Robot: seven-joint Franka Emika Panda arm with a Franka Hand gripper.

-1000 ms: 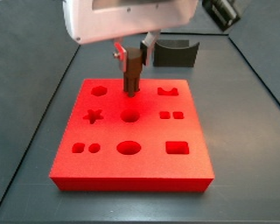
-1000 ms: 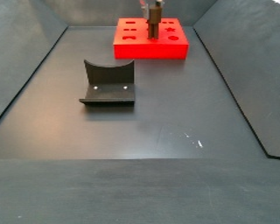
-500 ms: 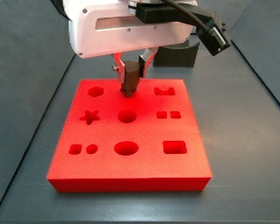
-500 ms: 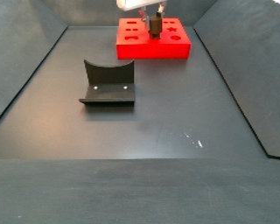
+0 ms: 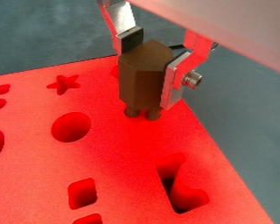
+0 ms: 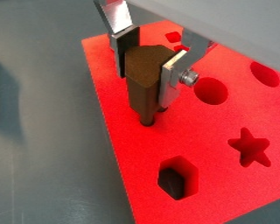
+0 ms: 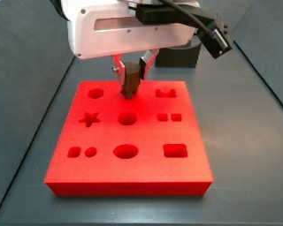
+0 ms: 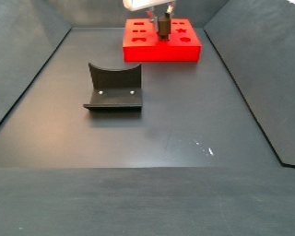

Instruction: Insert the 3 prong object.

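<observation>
Now end effector [image 7: 131, 78] and 3 prong object [image 7: 130, 81] unmoved.

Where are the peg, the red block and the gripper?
Peg [image 5: 140, 80]: wrist view, on its dark brown front face.
Red block [image 7: 138, 172]: side view, on the bare top near its front edge.
Gripper [image 6: 147, 63]: wrist view, midway between the fingertips, which are shut on the peg.

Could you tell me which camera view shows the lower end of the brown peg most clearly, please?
A wrist view: the peg, clamped in the gripper, shows its prongs over the red block. In both side views it is small, and the prongs cannot be made out.
</observation>
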